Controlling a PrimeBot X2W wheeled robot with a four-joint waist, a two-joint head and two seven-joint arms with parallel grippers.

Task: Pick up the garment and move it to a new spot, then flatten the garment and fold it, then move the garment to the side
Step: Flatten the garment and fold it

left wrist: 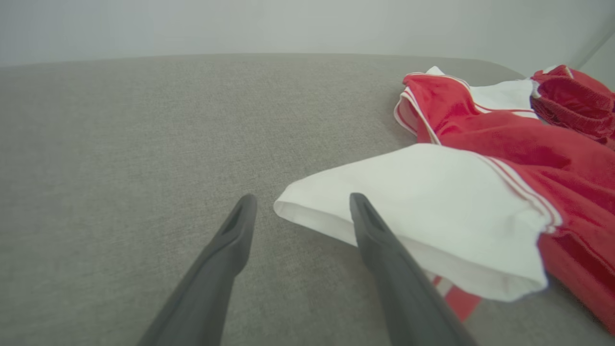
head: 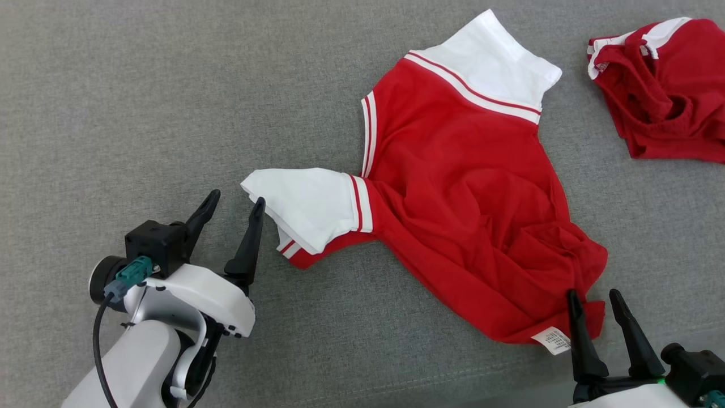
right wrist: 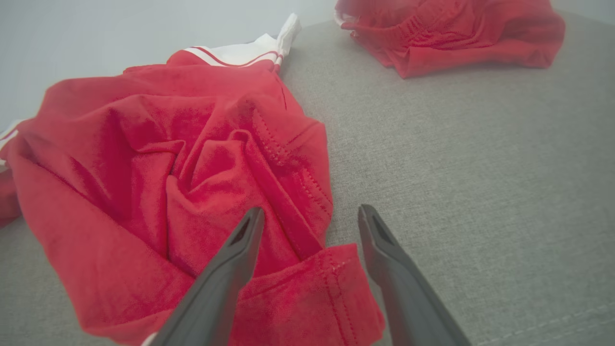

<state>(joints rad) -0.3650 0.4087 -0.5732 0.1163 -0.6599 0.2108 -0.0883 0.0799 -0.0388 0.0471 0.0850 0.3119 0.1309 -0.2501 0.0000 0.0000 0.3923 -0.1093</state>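
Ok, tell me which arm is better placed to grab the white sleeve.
Left. The left end effector stands open at the cuff of the white sleeve; the right end effector is across the garment, at the red hem.

Head cam: high, looking down. Wrist cams: low, close; all share red garment [head: 453, 187].

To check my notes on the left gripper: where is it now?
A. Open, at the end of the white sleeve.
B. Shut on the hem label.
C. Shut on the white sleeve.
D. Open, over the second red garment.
A: the left gripper has its fingers spread at the tip of the white sleeve, gripping nothing.
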